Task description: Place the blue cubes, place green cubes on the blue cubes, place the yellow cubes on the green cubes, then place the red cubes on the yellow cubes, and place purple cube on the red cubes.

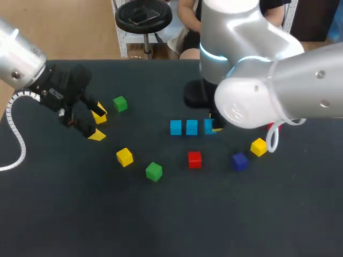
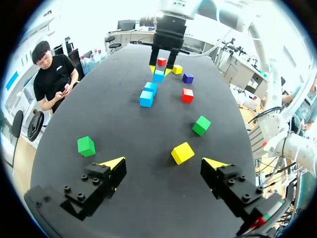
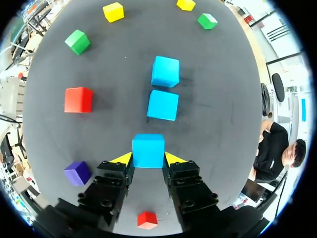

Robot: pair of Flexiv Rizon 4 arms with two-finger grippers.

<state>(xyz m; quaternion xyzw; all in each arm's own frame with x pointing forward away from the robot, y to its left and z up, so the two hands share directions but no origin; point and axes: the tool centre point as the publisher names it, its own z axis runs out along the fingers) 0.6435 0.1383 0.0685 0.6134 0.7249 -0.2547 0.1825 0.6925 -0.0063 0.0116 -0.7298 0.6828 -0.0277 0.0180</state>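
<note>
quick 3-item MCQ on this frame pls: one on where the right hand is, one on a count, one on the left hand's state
1. Where is the right hand?
A) over the purple cube
B) at the end blue cube of the row
C) beside a green cube

2. How many blue cubes are in view?
A) two
B) four
C) three

3. What state is the left hand in?
A) open, nothing between its fingers
B) shut on a yellow cube
C) shut on a green cube

Answers:
1 B: in the right wrist view its yellow tips sit against that cube from two sides.
2 C: the head view shows three in one row, and no other blue.
3 A: in the left wrist view its fingers stand wide apart with no cube between them.
</note>
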